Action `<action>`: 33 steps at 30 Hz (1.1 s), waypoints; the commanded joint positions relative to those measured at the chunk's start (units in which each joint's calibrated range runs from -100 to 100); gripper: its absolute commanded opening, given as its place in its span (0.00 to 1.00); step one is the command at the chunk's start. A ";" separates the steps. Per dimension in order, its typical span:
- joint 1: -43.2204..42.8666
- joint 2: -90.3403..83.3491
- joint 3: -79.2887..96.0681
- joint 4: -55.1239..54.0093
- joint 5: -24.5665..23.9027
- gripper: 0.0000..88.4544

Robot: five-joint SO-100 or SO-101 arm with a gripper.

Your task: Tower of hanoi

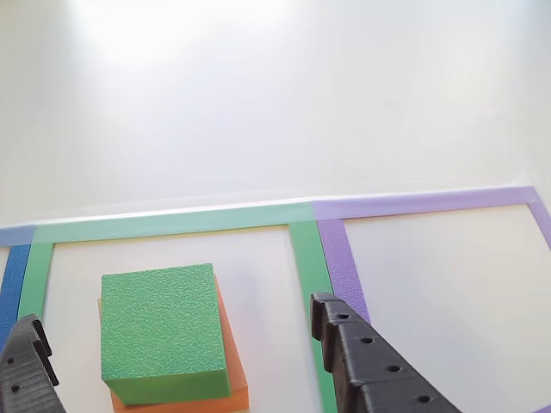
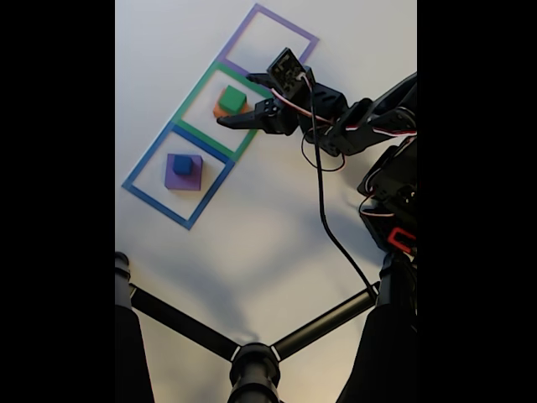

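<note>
No readable writing or brand marks on anything I can see; the blocks are plain foam, the tape is plain.

Green block [image 1: 162, 331] sits on top of the orange block [image 1: 234, 379], inside the green tape square [image 1: 308, 258]. In the other view the green block lies between my two black fingers [image 1: 370, 366], a bit closer to the left one, with clear air on both sides. Gripper [image 1: 172, 344] is spread wide, holding nothing. No contact with either block that I can make out.

Green block looks nearly square from above with no clear long axis; its edges run slightly skewed to the tape lines, rotated a little against the orange block beneath, so orange peeks out along the right and bottom edges in the other view.

In the fixed view the arm [image 2: 361, 126] reaches in from the right, and the gripper [image 2: 243, 105] hangs at the green-on-orange stack [image 2: 230, 102] in the middle square. The blue block [image 2: 183, 164] sits on the purple block [image 2: 185, 175] inside the blue tape square [image 2: 147, 159], well apart from the gripper. The purple tape square [image 2: 252, 21] lies at the far end of the row. A black cable [image 2: 323, 210] trails from the arm across the white table [image 2: 252, 243]. Black tripod legs [image 2: 252, 357] cross the bottom of the fixed view.
</note>
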 commanded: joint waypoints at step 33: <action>-2.86 4.37 -0.10 -7.16 0.00 0.30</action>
